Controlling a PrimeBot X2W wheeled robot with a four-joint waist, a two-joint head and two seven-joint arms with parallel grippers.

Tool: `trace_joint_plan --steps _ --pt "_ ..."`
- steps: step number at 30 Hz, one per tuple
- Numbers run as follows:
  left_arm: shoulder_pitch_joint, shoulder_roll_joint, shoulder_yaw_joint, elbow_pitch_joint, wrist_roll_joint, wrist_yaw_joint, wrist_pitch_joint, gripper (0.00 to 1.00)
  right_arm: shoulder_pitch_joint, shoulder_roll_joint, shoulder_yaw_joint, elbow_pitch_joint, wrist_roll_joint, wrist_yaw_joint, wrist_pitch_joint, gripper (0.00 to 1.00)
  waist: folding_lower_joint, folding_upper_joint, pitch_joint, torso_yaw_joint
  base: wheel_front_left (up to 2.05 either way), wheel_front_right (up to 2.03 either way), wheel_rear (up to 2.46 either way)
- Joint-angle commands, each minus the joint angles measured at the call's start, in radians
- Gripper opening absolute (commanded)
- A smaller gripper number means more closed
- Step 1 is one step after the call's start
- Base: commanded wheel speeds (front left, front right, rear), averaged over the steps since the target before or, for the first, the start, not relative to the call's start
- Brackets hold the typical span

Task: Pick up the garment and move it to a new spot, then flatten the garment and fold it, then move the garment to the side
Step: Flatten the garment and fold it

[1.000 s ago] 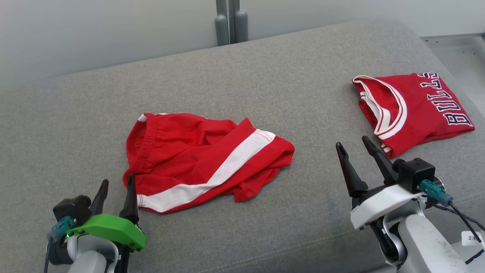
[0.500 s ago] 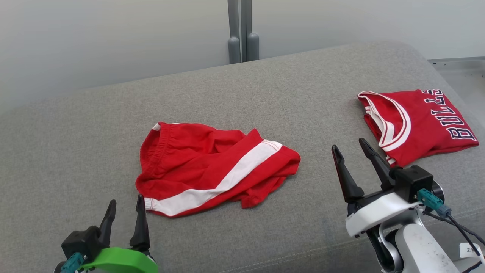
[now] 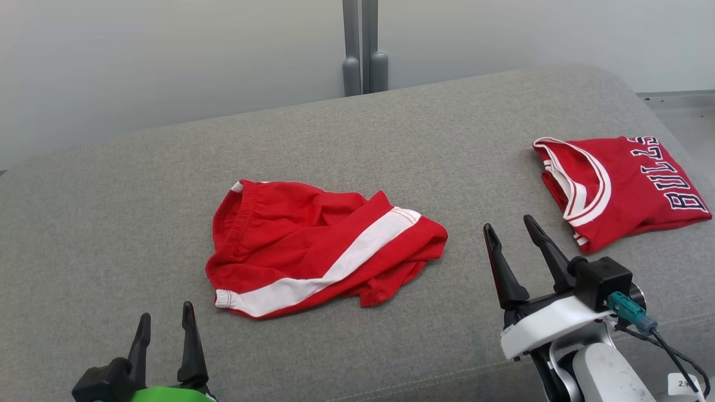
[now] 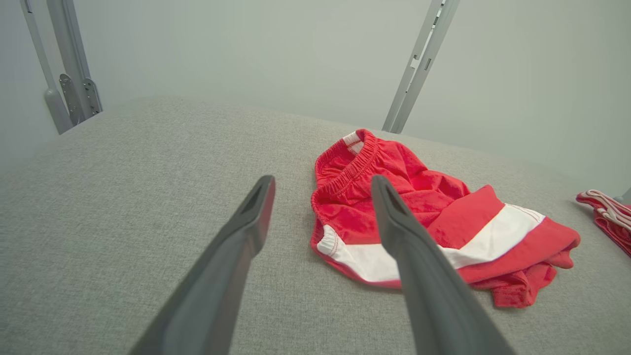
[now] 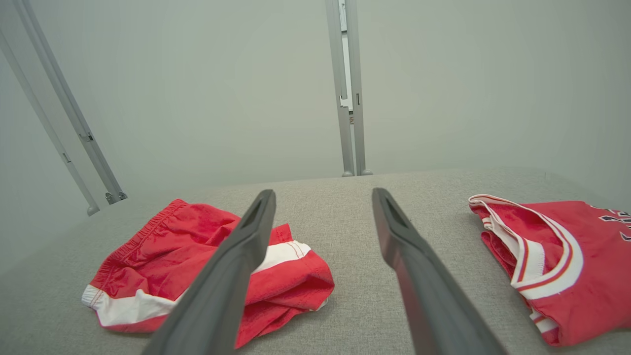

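My left hand [image 3: 166, 314] hovers wide and empty. The red shorts [image 3: 313, 245] lie crumpled mid-way along the grey padded surface [image 3: 111, 223], untouched. My right hand [image 3: 508, 223] is wide and empty too. A folded jersey [image 3: 625, 190] lies far right. Pickup, flattening and folding all seem left to do.

We see a broad grey cushion [image 3: 391, 145] covered in coarse, matt woven cloth, and on it crumpled red shorts with a white stripe [image 3: 290, 245], a soft matt knit with a ribbed elastic waistband. At the right the folded red jersey [image 3: 631, 190] looks a smoother cloth, the fingers [image 3: 501, 265] of the right gripper [image 3: 508, 223] smooth matt dark plastic, and the far grey posts [image 3: 360, 50] dull-sheened metal.
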Motion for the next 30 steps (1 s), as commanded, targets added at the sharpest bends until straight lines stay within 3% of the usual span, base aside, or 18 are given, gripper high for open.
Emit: trace_joint_plan --steps 1,30 --pt "0.013 0.0 0.006 -0.005 0.011 -0.002 -0.003 1.0 0.013 0.005 -0.003 0.005 -0.007 -0.001 -0.007 1.0 0.0 0.0 0.001 0.003 0.0 0.0 0.0" --pt "-0.023 0.007 -0.013 0.001 0.061 -0.016 0.026 1.0 -0.026 0.021 -0.005 0.047 -0.01 -0.001 -0.013 1.0 0.0 0.0 0.038 0.012 0.0 0.0 0.0"
